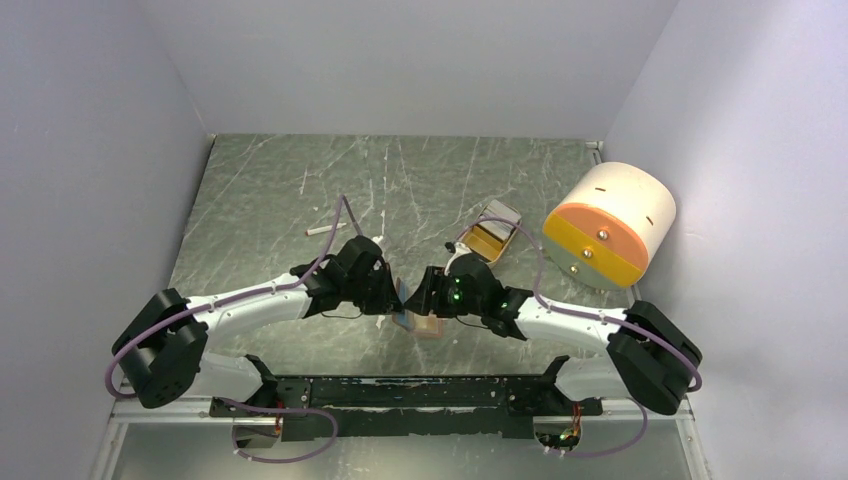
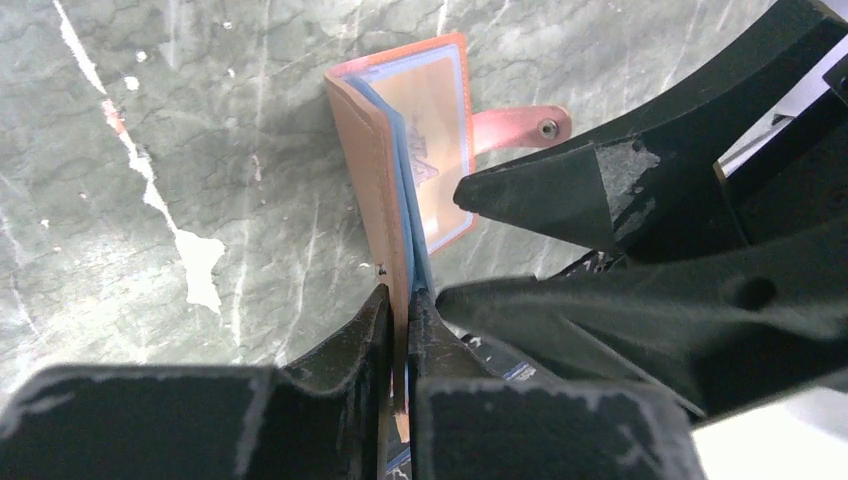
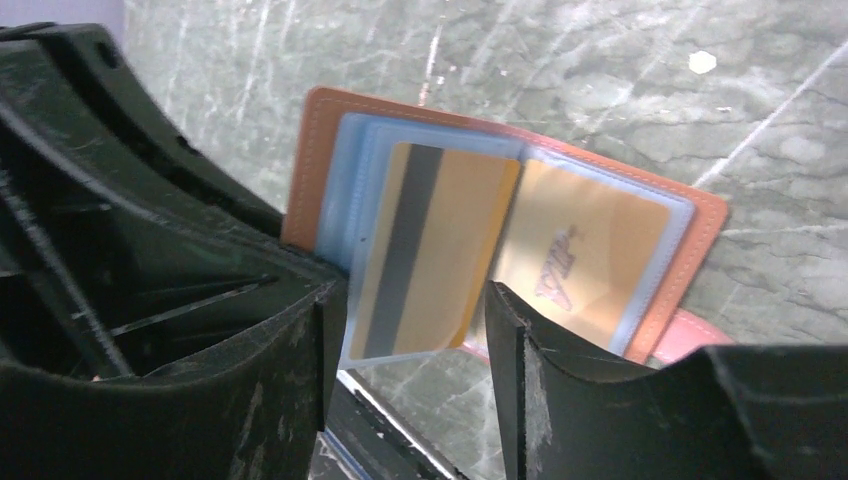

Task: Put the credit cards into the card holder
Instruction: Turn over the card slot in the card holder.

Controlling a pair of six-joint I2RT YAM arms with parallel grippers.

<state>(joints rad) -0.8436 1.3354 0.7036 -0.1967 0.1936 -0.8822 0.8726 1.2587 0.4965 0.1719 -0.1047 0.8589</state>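
The card holder [image 3: 312, 160] is open near the middle of the counter's [image 1: 300, 200] near edge, its snap strap [image 2: 520, 128] sticking out sideways. An orange-yellow card [image 3: 470, 240], stripe up, lies against a clear sleeve [image 3: 350, 180]. A second card [image 3: 600, 250] fills the pocket beside it. The left tool [image 2: 400, 325] is clamped on the holder's cover. The right tool [image 3: 415, 300] has its jaws apart, one on either side of the striped card.

Walled work cell, seen from above.
A grey-green marbled tabletop [image 1: 290, 190], streaked with white scratches, meets plain pale-lilac walls [image 1: 400, 60] at back, left and right; lighting is even.
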